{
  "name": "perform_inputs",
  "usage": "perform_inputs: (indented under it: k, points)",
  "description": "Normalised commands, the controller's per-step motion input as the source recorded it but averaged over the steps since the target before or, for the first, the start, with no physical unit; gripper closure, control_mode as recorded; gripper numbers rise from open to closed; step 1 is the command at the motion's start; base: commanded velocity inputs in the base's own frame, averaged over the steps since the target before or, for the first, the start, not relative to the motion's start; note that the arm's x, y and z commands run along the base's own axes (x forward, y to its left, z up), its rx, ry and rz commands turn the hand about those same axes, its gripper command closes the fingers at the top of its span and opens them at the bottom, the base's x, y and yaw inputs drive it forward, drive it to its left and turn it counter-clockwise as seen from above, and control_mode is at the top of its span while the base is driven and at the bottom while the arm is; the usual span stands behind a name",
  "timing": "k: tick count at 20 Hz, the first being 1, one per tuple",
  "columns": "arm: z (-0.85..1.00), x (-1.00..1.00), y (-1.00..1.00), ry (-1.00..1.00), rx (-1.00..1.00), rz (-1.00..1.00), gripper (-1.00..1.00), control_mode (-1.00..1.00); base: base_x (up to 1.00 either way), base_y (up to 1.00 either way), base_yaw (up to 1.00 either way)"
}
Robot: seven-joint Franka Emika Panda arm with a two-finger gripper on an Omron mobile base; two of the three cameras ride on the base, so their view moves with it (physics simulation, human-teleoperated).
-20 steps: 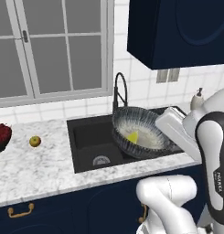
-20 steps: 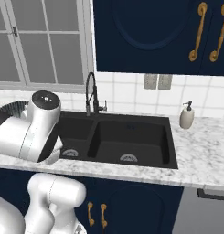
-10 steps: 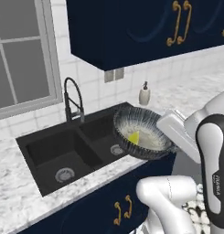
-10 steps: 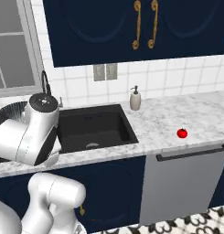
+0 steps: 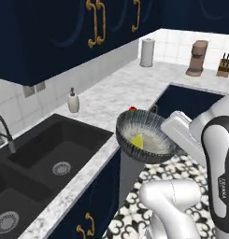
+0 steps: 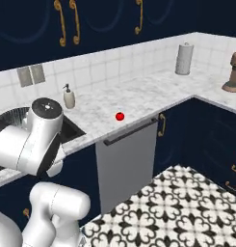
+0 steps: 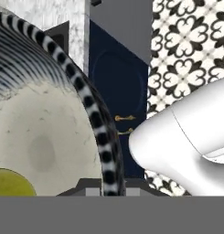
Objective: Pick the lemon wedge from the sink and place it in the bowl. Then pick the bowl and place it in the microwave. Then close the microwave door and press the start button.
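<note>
The bowl (image 5: 146,137) is carried in the air at the end of the white arm, over the floor just beside the front edge of the marble bench (image 5: 111,98). The lemon wedge (image 5: 137,141) lies inside the bowl, on the pale bottom, and in the hand view it shows as a yellow patch (image 7: 10,182) at the low left. The end effector (image 5: 168,140) holds the bowl at its rim, on the side nearest the robot; the fingertips themselves are hidden by the rim, so I judge the closed grasp from the bowl hanging free in the air.

The coming move depends on where the microwave is, and from these views I cannot tell which way it lies from the bowl. The bowl tilts a little, its open side toward the camera, so the wedge could slide.

Compared with 0.5 s ago, the whole picture has shifted: the base has turned to the right. The sink (image 5: 46,156) now sits at the far left, and a corner with a paper towel roll (image 5: 146,52), a coffee machine (image 5: 197,58) and a knife block (image 5: 224,65) has come into view. The bowl keeps the same place relative to the arm.
</note>
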Motion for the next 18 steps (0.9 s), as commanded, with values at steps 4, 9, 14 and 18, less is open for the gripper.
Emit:
perform_inputs:
  k: [4,9,14,18]
  points:
    - [0.0,0.0,0.0,0.0,0.0,0.0,1.0,1.0,0.0,-0.49,-0.78]
    - [0.0,0.0,0.0,0.0,0.0,0.0,1.0,1.0,0.04,-0.67,-0.71]
    - [0.0,0.0,0.0,0.0,0.0,0.0,1.0,1.0,0.09,-0.81,-0.61]
    - [0.0,0.0,0.0,0.0,0.0,0.0,1.0,1.0,0.06,-0.91,-0.52]
